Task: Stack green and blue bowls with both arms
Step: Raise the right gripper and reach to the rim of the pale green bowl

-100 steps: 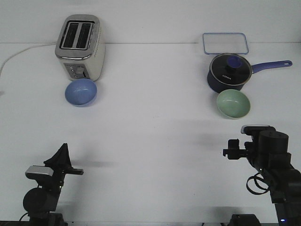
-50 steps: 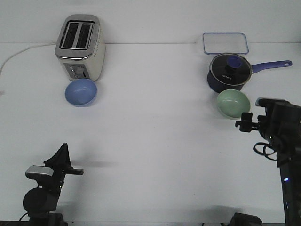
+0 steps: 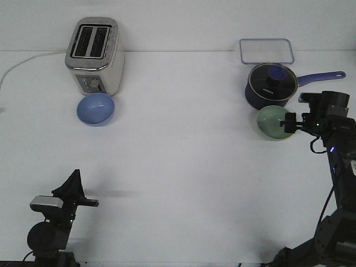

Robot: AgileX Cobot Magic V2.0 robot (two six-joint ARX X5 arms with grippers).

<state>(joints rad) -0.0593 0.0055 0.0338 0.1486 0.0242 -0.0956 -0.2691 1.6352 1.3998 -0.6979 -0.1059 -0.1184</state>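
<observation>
At green bowl (image 3: pixel 271 122): right jaws (image 3: pixel 290 123), state unclear | left jaws (image 3: pixel 75 190) low, unclear

green bowl (image 3: pixel 271 122) rim hidden (right gripper (image 3: pixel 290 123))

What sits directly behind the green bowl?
The dark saucepan, lid on, stands just behind the green bowl. Its contents are covered. The right gripper hides the bowl's right rim.

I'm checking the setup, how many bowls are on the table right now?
2. The blue bowl sits on the left, just in front of the toaster. The green bowl sits on the right, in front of the saucepan, with the right gripper at its rim.
</observation>
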